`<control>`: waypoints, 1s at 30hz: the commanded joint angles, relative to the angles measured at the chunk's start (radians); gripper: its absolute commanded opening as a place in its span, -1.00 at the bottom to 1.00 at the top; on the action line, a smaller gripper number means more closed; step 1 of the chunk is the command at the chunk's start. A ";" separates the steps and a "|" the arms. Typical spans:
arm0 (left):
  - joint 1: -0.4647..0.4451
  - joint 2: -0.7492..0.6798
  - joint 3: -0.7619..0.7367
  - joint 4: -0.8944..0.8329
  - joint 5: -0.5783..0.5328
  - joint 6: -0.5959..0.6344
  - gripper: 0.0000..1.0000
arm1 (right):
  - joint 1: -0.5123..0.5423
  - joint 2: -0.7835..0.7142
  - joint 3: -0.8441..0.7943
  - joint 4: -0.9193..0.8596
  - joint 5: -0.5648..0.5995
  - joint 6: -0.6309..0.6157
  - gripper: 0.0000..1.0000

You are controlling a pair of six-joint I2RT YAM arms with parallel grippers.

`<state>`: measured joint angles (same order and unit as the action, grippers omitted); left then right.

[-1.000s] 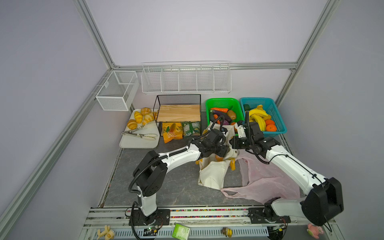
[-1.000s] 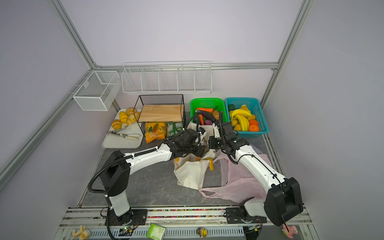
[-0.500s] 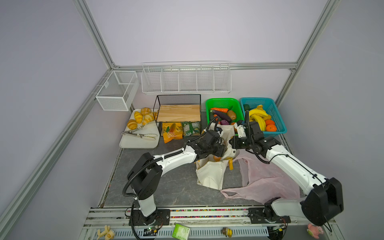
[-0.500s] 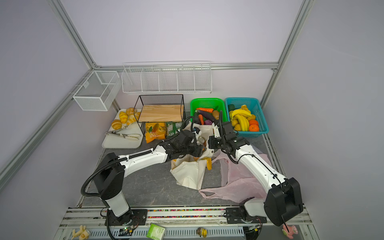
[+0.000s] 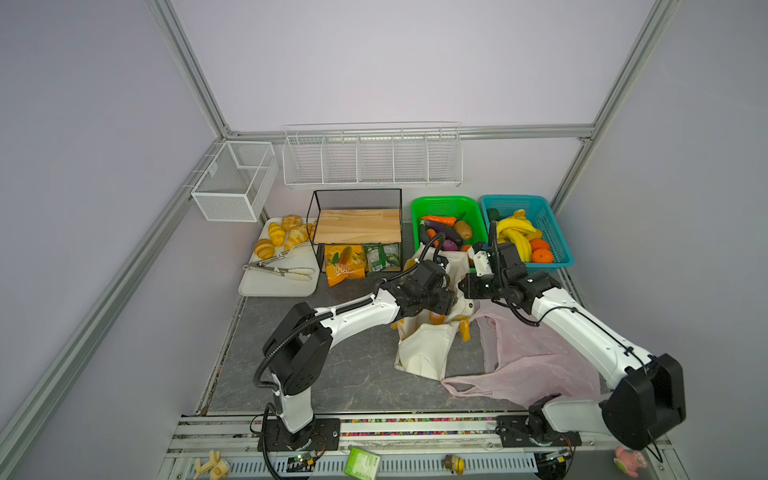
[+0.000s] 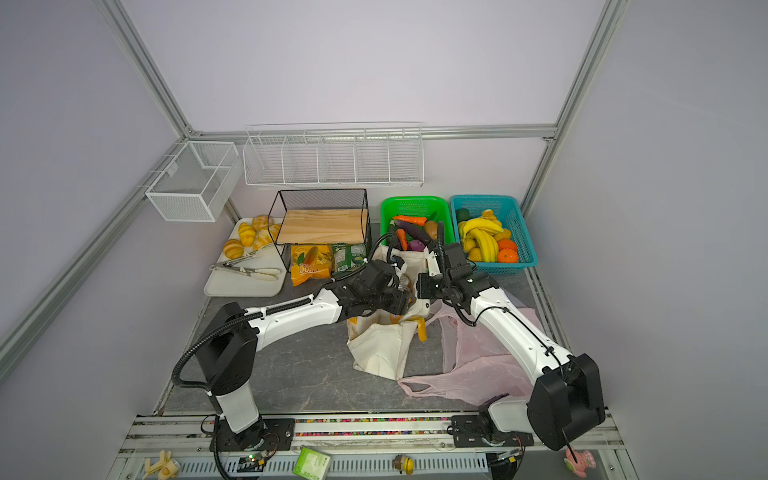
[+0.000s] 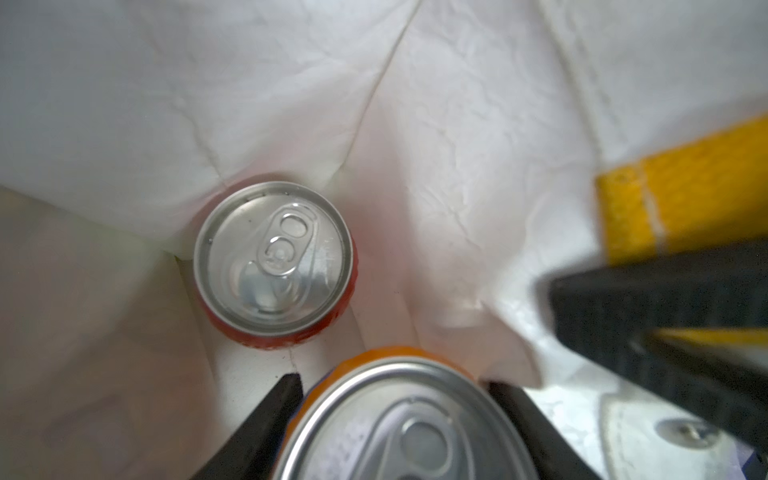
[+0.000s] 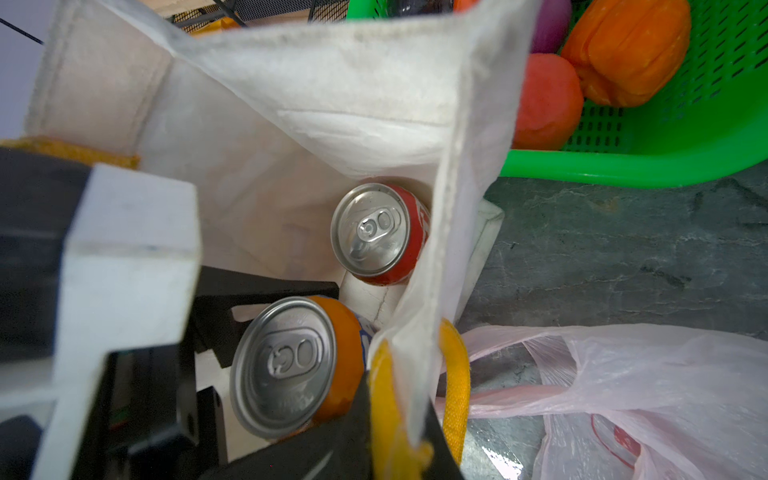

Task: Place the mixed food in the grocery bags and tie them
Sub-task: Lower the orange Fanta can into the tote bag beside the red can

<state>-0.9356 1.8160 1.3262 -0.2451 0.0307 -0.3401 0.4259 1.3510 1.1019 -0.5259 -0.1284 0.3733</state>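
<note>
The cream canvas tote (image 5: 424, 349) (image 6: 382, 349) stands open mid-table in both top views. My left gripper (image 7: 392, 384) reaches down into it, shut on the orange soda can (image 7: 407, 424) (image 8: 286, 365), one black finger on each side of the can. A red cola can (image 7: 274, 257) (image 8: 378, 232) stands upright on the tote's bottom, a little apart from the orange one. My right gripper (image 8: 399, 415) is shut on the tote's rim (image 8: 449, 208) by a yellow handle (image 8: 455, 374), holding the mouth open. The pink plastic bag (image 5: 536, 365) (image 8: 644, 374) lies flat to the tote's right.
Right behind the tote stand a green basket (image 5: 473, 208) of vegetables and a blue basket (image 5: 552, 224) of bananas and oranges. At the back left are a black wire rack (image 5: 357, 224) with a wooden board, snack packets (image 5: 345, 266), and a white tray (image 5: 270, 282) holding croissants and tongs.
My left arm swayed slightly left and back with the orange can, and the tote's cloth shifted with it. The right gripper has kept its hold on the rim.
</note>
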 commanded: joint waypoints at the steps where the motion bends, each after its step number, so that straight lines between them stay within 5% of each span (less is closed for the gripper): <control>1: 0.037 -0.015 0.015 -0.055 -0.109 -0.016 -0.26 | -0.010 -0.017 0.055 0.021 -0.001 -0.013 -0.83; 12: 0.038 -0.171 -0.056 -0.115 -0.082 -0.004 -0.26 | -0.011 -0.016 0.059 0.013 0.025 -0.028 -0.83; 19: 0.038 -0.084 -0.020 -0.207 -0.161 0.002 -0.27 | -0.012 -0.007 0.053 0.024 0.017 -0.025 -0.83; 30: 0.040 0.034 0.023 -0.055 -0.158 -0.003 -0.25 | -0.012 -0.013 0.052 0.022 0.016 -0.025 -0.83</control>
<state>-0.8997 1.8332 1.2873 -0.3874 -0.0837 -0.3386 0.4252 1.3540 1.1294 -0.5343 -0.1249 0.3653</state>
